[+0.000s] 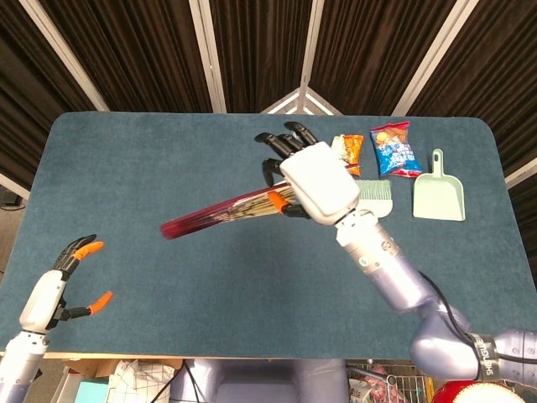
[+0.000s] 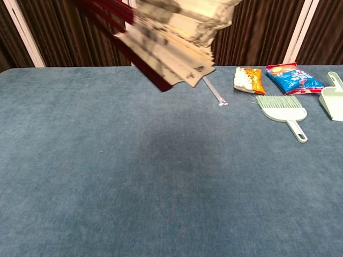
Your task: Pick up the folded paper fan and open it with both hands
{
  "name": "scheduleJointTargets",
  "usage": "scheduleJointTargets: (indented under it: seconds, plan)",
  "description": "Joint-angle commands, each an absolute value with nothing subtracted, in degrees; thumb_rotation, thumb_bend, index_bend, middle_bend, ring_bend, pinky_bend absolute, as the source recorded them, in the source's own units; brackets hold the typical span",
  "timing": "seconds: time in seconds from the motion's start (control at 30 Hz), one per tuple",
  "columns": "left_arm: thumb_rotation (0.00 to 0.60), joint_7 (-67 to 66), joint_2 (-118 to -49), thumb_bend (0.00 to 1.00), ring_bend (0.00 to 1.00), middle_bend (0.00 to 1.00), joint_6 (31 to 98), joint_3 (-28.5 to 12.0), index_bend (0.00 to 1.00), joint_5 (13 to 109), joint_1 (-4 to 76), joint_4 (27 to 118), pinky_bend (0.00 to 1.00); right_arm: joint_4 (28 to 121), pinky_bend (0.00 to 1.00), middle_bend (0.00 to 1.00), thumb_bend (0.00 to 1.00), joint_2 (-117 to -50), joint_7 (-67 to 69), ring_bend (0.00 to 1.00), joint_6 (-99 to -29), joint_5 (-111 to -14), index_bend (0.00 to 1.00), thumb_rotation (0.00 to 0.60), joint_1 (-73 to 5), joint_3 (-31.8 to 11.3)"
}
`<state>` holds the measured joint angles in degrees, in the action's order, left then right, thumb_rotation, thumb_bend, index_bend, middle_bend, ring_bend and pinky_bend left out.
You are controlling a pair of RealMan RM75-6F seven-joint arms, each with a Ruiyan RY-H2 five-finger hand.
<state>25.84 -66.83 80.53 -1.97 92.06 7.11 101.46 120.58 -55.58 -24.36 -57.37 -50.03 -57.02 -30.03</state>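
Colours on my table and in my hands

My right hand (image 1: 317, 180) is white with black fingers and orange tips; the fan (image 2: 171, 40) it holds has dark red ribs and cream paper with dark ink marks. My left hand (image 1: 54, 290) is white too, with orange tips. The table (image 1: 151, 168) is dark blue-green. Far right lie an orange snack bag (image 2: 249, 80), a blue and red bag (image 2: 292, 78), a pale green brush (image 2: 283, 110) and dustpan (image 1: 439, 195).

Table (image 1: 151, 168) bare across left and near side. Far right corner crowded: snack packets (image 1: 393, 149), brush (image 2: 281, 108), dustpan (image 1: 439, 196), rod (image 2: 214, 90).
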Motion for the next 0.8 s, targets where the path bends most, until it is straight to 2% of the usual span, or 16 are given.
scheduleJointTargets:
  seconds: [0.03,0.27,0.57,0.8]
  plan:
    - [0.6,27.89,-67.44,0.32,0.0,0.06,79.41,-2.76,0.19,91.52,8.6,102.67,0.0,123.65,0.14,0.22,0.43,-56.38,-28.45,0.26,-60.61,-46.57,0.91,0.6,-59.89,-30.74]
    - [0.6,31.29,-68.6,0.32,0.0,0.06,78.55,-3.31,0.19,90.49,10.05,104.21,0.0,128.11,0.14,0.22,0.43,-59.1,-34.99,0.26,-67.07,-41.31,0.91,0.6,-64.73,-31.09]
    - [0.6,36.32,-69.61,0.32,0.0,0.06,77.41,-3.22,0.19,89.91,11.32,104.81,0.0,131.44,0.14,0.22,0.43,-62.03,-41.01,0.26,-71.96,-37.65,0.92,0.6,-69.51,-30.63]
    - [0.6,38.74,-71.47,0.32,0.0,0.06,77.33,-3.7,0.19,89.11,12.2,103.78,0.0,134.51,0.14,0.22,0.43,-68.28,-44.54,0.26,-78.3,-35.48,0.92,0.6,-73.82,-29.9]
